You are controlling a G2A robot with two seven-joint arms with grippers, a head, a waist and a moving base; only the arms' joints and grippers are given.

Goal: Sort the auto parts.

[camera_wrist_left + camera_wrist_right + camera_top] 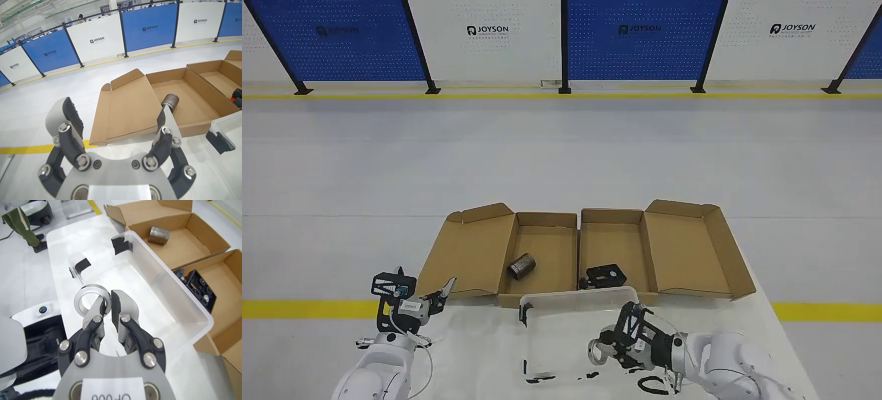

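As the right tool [108,300] pinches the silver ring [90,287] by its rim, the part hangs over the clear bin [166,275] — free for carrying to a cardboard box [179,254]. The left tool [116,106] stands wide and empty.

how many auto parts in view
3: metal cylinder in one cardboard box, black part in the neighbouring box, silver ring in the right gripper. More may be hidden.
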